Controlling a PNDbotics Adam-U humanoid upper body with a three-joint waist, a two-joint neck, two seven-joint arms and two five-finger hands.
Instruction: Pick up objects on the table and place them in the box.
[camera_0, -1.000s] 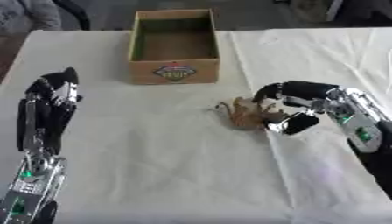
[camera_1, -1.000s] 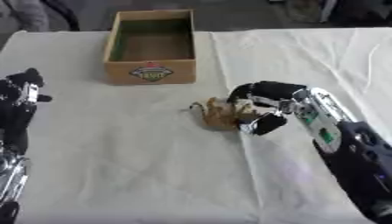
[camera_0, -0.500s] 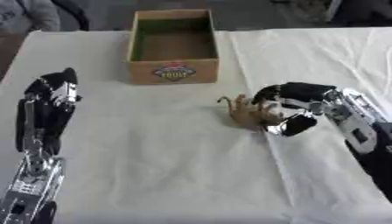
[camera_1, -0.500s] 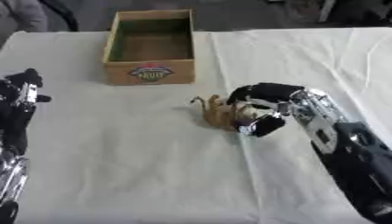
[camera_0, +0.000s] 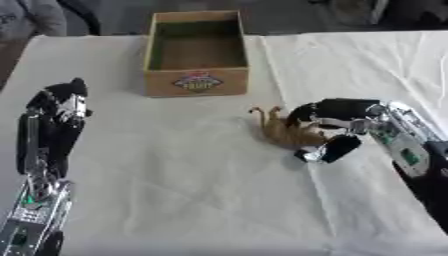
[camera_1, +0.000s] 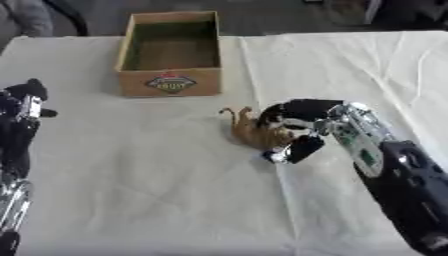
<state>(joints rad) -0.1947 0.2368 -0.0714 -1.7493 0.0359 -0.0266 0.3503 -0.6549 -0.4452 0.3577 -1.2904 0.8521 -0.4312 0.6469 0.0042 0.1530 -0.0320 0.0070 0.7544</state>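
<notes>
We see the left hand (camera_0: 59, 102) whole only in the left eye view, where it is held idle over the left side of the white tablecloth (camera_0: 175, 185), fingers straight and relaxed, holding nothing, with its forearm running down to the lower left corner. In the right eye view that hand sits at the very left edge and part of its arm is cut off.

The right eye view gives us more of the right arm, its dark forearm filling the lower right corner, while the left eye view cuts that arm at the right edge.

In both views the right hand (camera_1: 302, 125) reaches in from the right and is curled round a small brown toy animal (camera_0: 282, 129) lying on the cloth near the middle of the table. Dark fingers arch over the toy's right end and the thumb comes up from below it. The hand covers that end, so we cannot tell what kind of animal it is; only thin legs or a tail stick up on its left. The toy is resting on the cloth.

The cardboard box (camera_0: 196, 82) stands at the far middle of the table, open at the top, with a diamond-shaped label on its near wall and a dark green inside. It is well apart from the toy, and nothing lies between them.
</notes>
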